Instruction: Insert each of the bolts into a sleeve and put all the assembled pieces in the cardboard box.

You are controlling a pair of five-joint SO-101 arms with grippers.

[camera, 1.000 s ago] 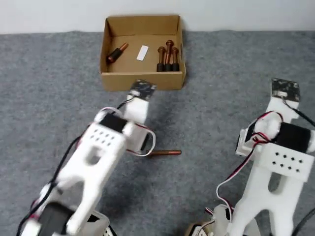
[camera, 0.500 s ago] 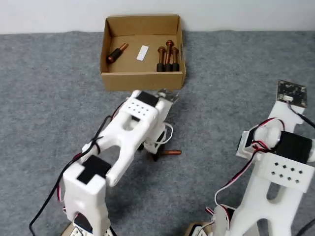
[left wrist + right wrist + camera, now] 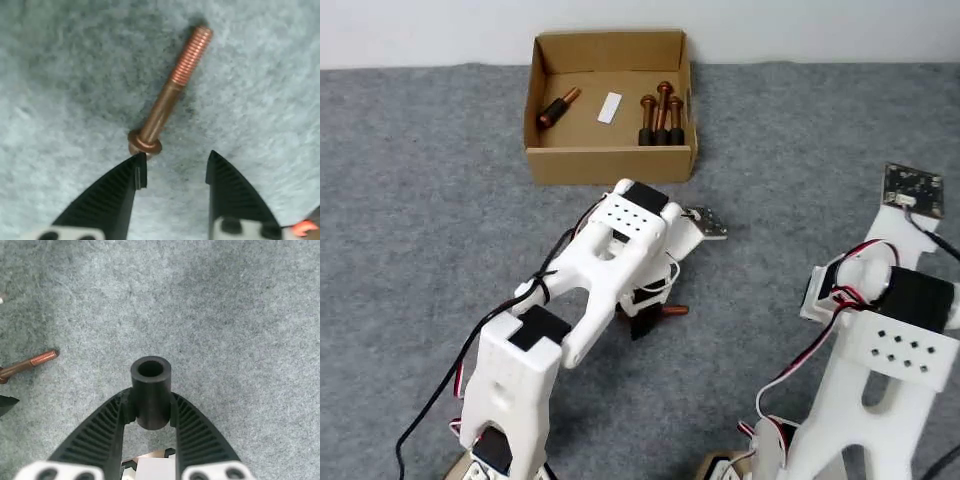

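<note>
Grey felt-like table cover, matte and nappy, lay under everything. At the far edge stood the brown corrugated cardboard box, open-topped. It held four finished bolt-and-sleeve assemblies, three grouped at one side and one apart, plus a small white slip. The left gripper, ribbed black plastic on a white printed arm, hung just over the cover with jaws spread and empty. The right gripper was pinching the black cylindrical sleeve, a smooth, thick-walled tube held with its open bore facing out from the jaws. The copper-coloured threaded bolt lay flat on the cover. It had a flanged head, a plain shank and a threaded tip, and the head sat just beside one left fingertip, not yet between the jaws. Step in hand, by judgement: pickup of the last loose bolt, with insertion and boxing still to come. The next move likely needs the left jaws centred across the shank before closing, since the round metal could roll on the nap. Bolt tip and sleeve bore would then need close alignment.
</note>
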